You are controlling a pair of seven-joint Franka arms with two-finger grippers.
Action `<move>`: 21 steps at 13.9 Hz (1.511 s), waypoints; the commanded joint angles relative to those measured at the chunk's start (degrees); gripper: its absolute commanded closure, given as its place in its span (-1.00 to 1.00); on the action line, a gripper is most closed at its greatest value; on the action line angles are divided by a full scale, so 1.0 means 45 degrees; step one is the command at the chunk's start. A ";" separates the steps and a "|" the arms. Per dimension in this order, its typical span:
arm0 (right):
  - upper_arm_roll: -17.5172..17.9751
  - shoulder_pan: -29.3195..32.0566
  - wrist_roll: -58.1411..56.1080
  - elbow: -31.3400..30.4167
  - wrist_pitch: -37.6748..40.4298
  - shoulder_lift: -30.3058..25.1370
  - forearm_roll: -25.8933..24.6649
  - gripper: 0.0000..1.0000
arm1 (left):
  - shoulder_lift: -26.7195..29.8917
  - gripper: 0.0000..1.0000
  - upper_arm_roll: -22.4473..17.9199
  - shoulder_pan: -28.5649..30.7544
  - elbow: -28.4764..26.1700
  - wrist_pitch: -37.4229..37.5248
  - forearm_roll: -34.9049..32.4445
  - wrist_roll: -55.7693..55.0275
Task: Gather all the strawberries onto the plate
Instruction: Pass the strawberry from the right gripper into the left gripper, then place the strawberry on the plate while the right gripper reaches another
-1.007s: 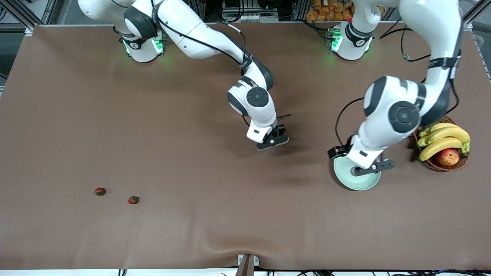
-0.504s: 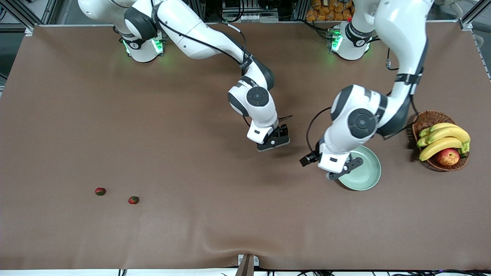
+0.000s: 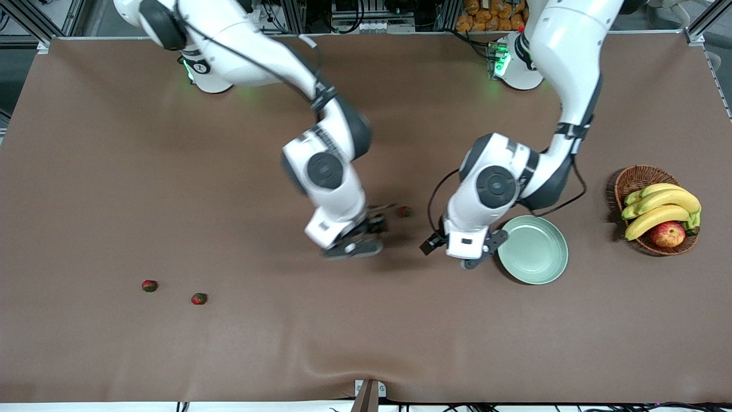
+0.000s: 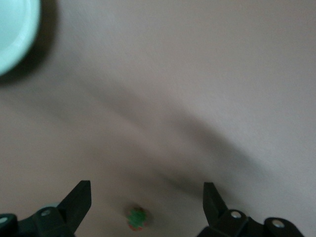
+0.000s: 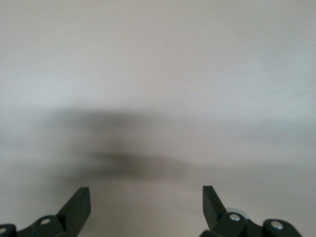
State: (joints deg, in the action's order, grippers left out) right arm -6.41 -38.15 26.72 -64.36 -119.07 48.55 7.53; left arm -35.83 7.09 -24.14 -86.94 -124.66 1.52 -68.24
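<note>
Brown matte tabletop [image 3: 114, 171] carries everything; the pale mint-green plate [image 3: 534, 252] serves as landmark, lying toward the left arm's end, with nothing in it.

Wicker basket [image 3: 640, 180] of bananas [image 3: 663, 209] and an apple [image 3: 667, 234] sits beside the plate, closer still to the left arm's end.

Left gripper [image 3: 477, 252] hangs well above the table just beside the plate's rim, on the side toward the right arm. Jaws spread wide, holding nothing. In the left wrist view the left gripper [image 4: 147, 205] shows one strawberry [image 4: 136, 218] on the cloth between the spread jaws, touching neither, and the plate's [image 4: 15, 34] edge at one corner.

Right gripper [image 3: 357, 240] is over bare cloth, well apart from the plate toward the right arm's end. Jaws wide, nothing held; the right wrist view shows the right gripper [image 5: 146, 205] above cloth only.

Strawberries: one [image 3: 405, 212] lies between the two grippers, near the plate and slightly farther from the front camera than it. Two more [image 3: 150, 285] [image 3: 199, 298] lie near each other, well apart from the plate, toward the right arm's end and nearer the camera.

Change from a second ago: the left gripper was over the plate and has moved off its rim; the right gripper has opened, moved away, and the strawberry now lies where it hovered.
</note>
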 commanded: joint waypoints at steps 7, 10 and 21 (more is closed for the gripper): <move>-0.1505 0.2946 -0.3570 -0.0639 0.0718 -0.0223 -0.0032 -1.00 | -0.0924 -0.70 -0.0248 -0.1587 -0.0189 -0.0091 -0.0416 -0.2784; -0.1486 0.4215 -0.5305 -0.0660 0.0621 -0.0067 0.0084 -1.00 | -0.0964 -0.70 -0.0228 -0.1901 -0.0736 -0.0130 -0.0416 -0.3311; -0.1427 0.5743 -0.5996 -0.0757 -0.1450 0.1515 0.1859 -1.00 | -0.1119 0.18 -0.0228 -0.2136 -0.1813 -0.1242 -0.0416 -0.3448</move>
State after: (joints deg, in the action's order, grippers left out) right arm -13.64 -13.10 -0.29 -68.07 -124.97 54.51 12.79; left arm -40.75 6.46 -33.32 -94.51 -128.41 0.94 -82.17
